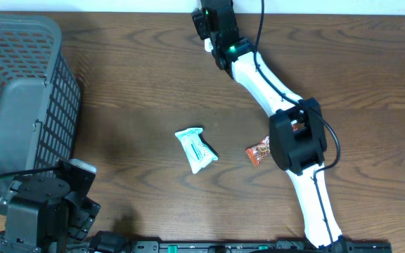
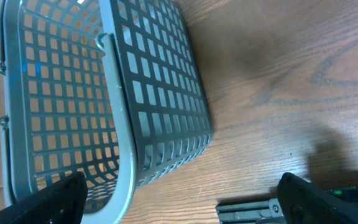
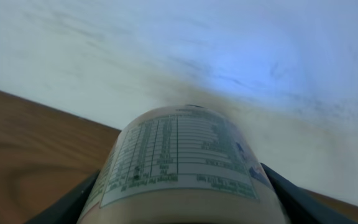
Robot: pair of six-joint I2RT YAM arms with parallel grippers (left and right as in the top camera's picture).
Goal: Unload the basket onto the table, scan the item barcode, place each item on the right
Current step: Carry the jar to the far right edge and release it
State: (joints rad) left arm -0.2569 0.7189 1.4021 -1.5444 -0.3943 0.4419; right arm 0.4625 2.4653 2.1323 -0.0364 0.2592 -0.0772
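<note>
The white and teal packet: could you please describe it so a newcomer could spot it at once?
From the grey plastic mesh basket at the left edge of the brown wooden table, look right to the middle. The crinkled white and teal packet lies there on bare wood. Its close neighbour, a small orange-red wrapper to its right, is darker and smaller.

Overhead straight down; left wrist high, near, sharing its basket (image 1: 65,91).

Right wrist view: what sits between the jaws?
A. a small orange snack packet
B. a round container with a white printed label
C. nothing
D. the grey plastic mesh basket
B: the round container with a white printed label fills the gap between both dark jaws.
</note>
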